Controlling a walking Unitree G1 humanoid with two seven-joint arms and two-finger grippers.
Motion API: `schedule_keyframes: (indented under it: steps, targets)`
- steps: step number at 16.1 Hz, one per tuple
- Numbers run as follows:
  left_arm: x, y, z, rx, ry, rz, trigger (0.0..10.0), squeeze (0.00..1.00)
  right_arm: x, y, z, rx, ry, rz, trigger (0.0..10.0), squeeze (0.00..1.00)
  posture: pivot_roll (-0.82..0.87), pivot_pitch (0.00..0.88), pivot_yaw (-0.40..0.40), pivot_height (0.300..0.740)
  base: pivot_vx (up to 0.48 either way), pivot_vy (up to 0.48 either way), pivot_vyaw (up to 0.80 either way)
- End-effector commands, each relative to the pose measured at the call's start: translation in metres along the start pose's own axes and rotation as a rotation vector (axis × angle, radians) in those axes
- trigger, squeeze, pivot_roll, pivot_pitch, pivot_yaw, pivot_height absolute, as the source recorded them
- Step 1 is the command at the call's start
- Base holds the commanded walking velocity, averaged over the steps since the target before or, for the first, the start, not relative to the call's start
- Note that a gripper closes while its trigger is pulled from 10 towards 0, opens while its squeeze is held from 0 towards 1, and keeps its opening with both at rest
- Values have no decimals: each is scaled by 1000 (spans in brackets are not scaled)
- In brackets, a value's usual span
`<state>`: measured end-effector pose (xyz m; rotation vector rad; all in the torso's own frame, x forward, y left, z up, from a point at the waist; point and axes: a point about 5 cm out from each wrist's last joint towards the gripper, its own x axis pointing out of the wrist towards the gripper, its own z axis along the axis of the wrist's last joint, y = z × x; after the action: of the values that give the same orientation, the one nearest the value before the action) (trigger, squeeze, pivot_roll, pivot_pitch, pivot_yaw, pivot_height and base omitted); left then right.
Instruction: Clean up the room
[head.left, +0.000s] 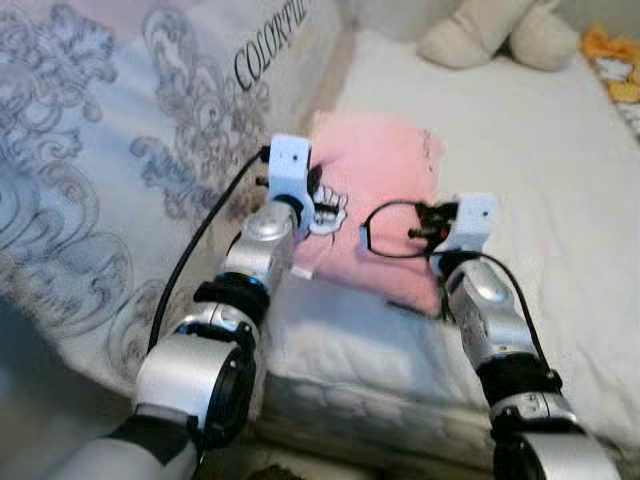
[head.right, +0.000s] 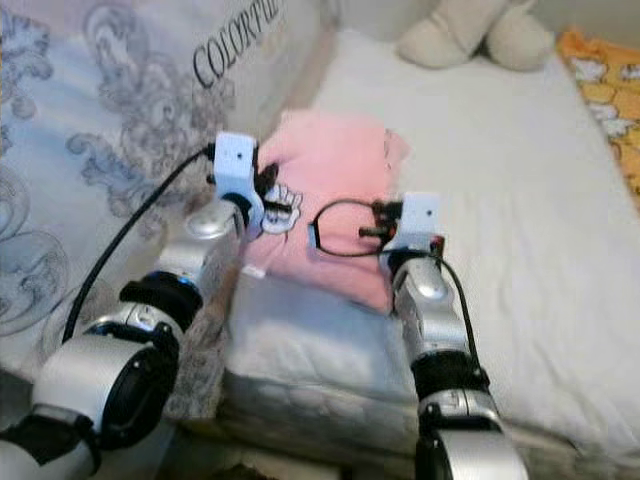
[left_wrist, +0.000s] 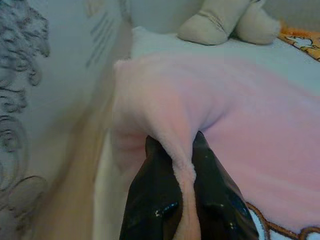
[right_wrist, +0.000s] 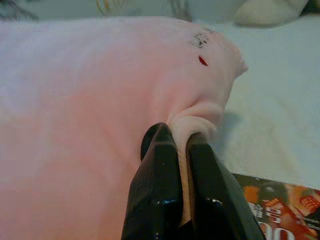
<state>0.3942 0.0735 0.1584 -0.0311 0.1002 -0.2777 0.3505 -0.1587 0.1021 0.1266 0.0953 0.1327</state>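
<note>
A pink fleece pillow (head.left: 375, 170) with a cartoon print lies bunched on the white bed (head.left: 520, 150), held between both arms. In the left wrist view my left gripper (left_wrist: 181, 150) is shut on a pinched fold of the pink pillow (left_wrist: 240, 115) along its left edge. My right gripper (right_wrist: 181, 137) is shut on a fold of the pink pillow (right_wrist: 90, 100) near its right edge. The white wrist housings (head.left: 289, 165) (head.left: 472, 220) sit over both grips in the head views.
A patterned grey cloth hangs upright to the left. A beige plush toy (head.left: 500, 30) sits at the head of the bed, with a yellow-orange cloth (head.right: 605, 80) at far right. A printed packet (right_wrist: 280, 205) lies by the pillow's right side.
</note>
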Motion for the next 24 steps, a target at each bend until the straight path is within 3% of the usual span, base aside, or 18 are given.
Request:
schedule_keyframes:
  steps: [1,5,9,13,15,17,20,24]
  targets:
    - [4,-1,16,-9,-53,16,10000,0,2,-15,3,-46,8,-29,0,0,63,0,15,740,0,0,0]
    - [7,2,16,0,-18,59,10000,0,18,-18,11,-168,68,-30,0,0,75,18,22,740,0,0,0]
    - [7,7,13,47,2,89,10000,0,25,-8,8,-214,114,-24,0,0,101,67,23,740,0,0,0]
    - [1,3,-14,108,81,55,10000,0,15,8,-30,-263,245,-28,0,0,84,129,21,740,0,0,0]
    - [3,-6,-9,142,54,13,10000,0,16,22,-32,-262,225,1,0,0,75,144,21,740,0,0,0]
    - [7,-11,7,130,-1,-8,10000,0,22,29,-19,-278,151,7,0,0,72,155,24,740,0,0,0]
    - [13,-20,39,106,-104,-44,10000,0,30,20,10,-256,8,-73,0,0,61,165,28,740,0,0,0]
    - [11,-19,25,81,-60,-49,10000,0,26,6,6,-245,30,-156,0,0,66,174,30,740,0,0,0]
